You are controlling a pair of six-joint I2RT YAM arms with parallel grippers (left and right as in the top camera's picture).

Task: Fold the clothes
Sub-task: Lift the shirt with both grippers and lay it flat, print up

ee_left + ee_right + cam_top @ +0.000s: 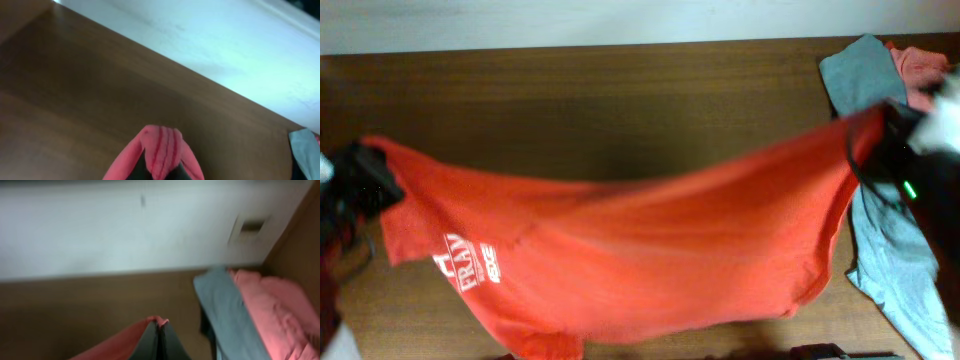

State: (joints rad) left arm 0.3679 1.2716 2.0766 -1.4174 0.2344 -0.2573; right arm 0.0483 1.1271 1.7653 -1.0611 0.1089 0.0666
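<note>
Across the desk [570, 100], from left edge to right, the orange-red shirt [640, 250] hung stretched between the left gripper [368, 182] and right gripper [888, 140], both clenched on its edge. It looked best lowered evenly, kept taut, clear of the grey shirt [895, 260] at the right edge.

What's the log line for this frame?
step: spread | left gripper: shut on orange shirt | right gripper: shut on orange shirt | orange shirt: stretched between both over table, unfolded | grey shirt, pink shirt: far right
</note>
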